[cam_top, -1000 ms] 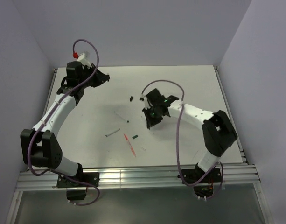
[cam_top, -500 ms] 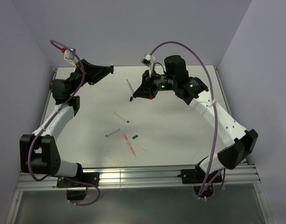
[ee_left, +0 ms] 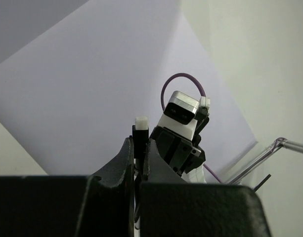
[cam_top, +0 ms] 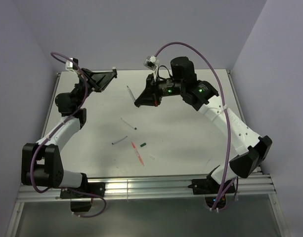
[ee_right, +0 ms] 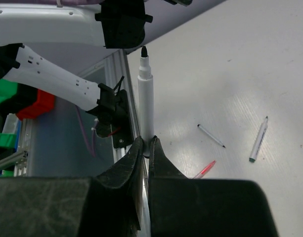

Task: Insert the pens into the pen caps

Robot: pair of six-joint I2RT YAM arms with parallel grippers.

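Right gripper clamped on rear of a light, stiff, likely slippery pen, tip ahead; left gripper pinches a cap.

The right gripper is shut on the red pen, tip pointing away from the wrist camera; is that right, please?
Not quite: the right gripper is shut on a white, dark-tipped pen, as the right wrist view shows; the red pen lies on the table. The held tip does point away.

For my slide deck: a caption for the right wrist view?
Right gripper shut on an uncapped white pen; two pale pens and a red pen lie on the table beyond.
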